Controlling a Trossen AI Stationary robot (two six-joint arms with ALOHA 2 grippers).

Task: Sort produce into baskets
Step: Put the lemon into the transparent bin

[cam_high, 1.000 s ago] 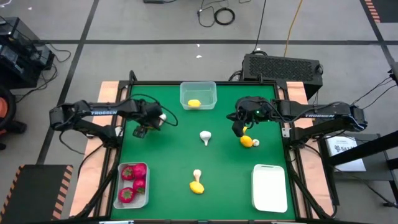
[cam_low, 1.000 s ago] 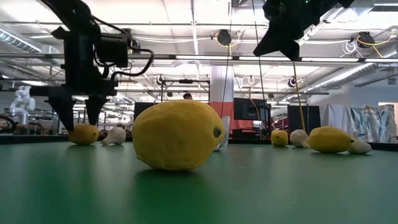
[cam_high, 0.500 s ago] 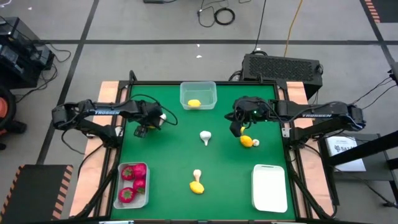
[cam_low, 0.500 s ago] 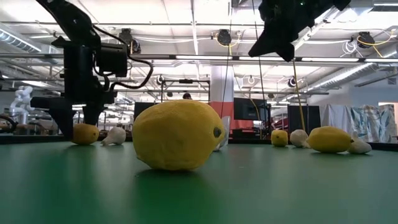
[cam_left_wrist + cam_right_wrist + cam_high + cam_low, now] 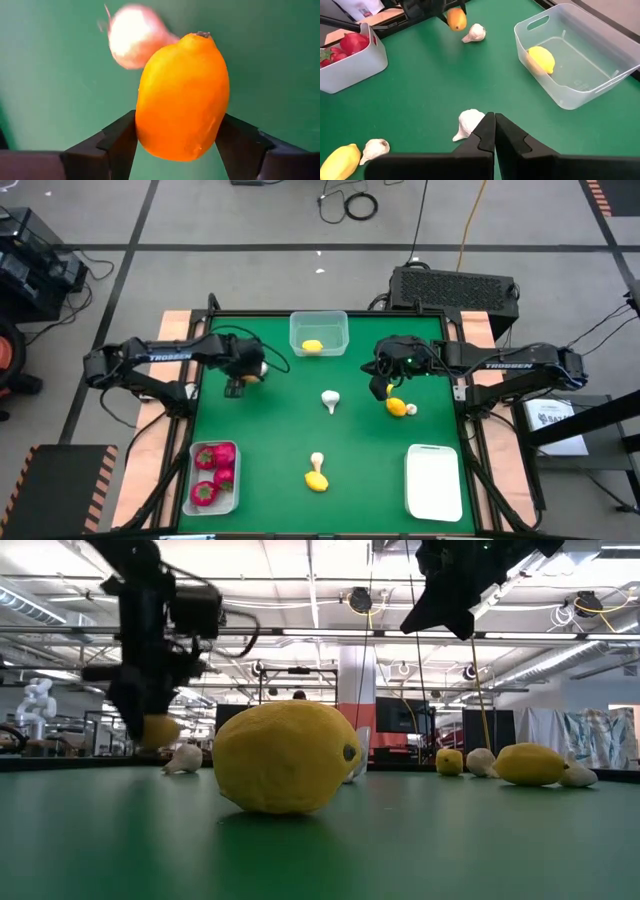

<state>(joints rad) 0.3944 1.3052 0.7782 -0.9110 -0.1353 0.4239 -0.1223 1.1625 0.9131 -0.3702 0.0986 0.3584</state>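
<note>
Orange lemon (image 5: pixel 182 97) is sitting clamped in my left tool (image 5: pixel 243 372), lifted just off the green bench (image 5: pixel 280 440). I am carrying it level toward the far basket (image 5: pixel 319 334) holding a lemon, keeping my clenched right tool (image 5: pixel 381 388) clear.

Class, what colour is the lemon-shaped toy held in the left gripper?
Orange-yellow; the lemon-shaped toy shows best in the left wrist view, between the left gripper's fingers.

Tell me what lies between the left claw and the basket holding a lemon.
In the high view, a garlic bulb and green table separate the left claw from that basket.
</note>
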